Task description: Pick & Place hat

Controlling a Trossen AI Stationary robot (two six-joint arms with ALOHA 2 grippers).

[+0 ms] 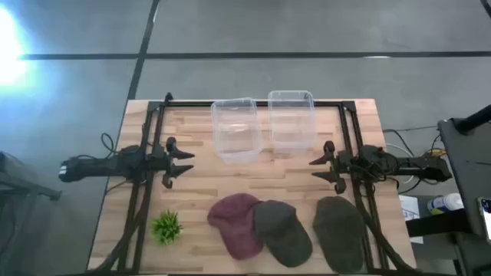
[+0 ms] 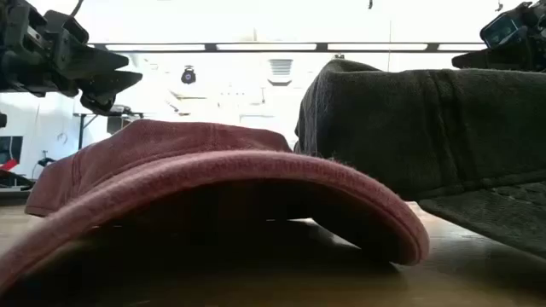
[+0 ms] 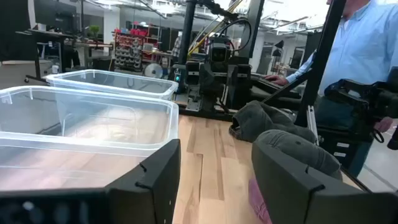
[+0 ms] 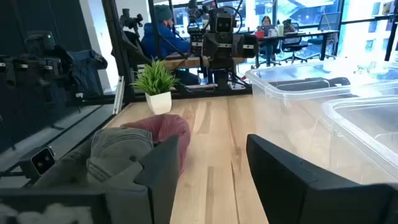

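- Three soft fabric caps lie in a row along the near edge of the pale wooden bench: a faded red cotton cap, an olive-grey cotton cap overlapping the red cap's right side, and a darker green cap set apart further right.
- Each looks light, limp and easy to crush; a pinch on the crown fabric, or on the stiffer brim edge, should hold.
- The red cap's long axis seems to run from its crown at the upper left toward its brim at the near right, though the overlap hides where it ends.
- The left gripper hovers open and empty above the bench's left side.
- The right gripper hovers open and empty, just behind the dark green cap.
- Two clear plastic bins stand side by side at the back, between the arms.
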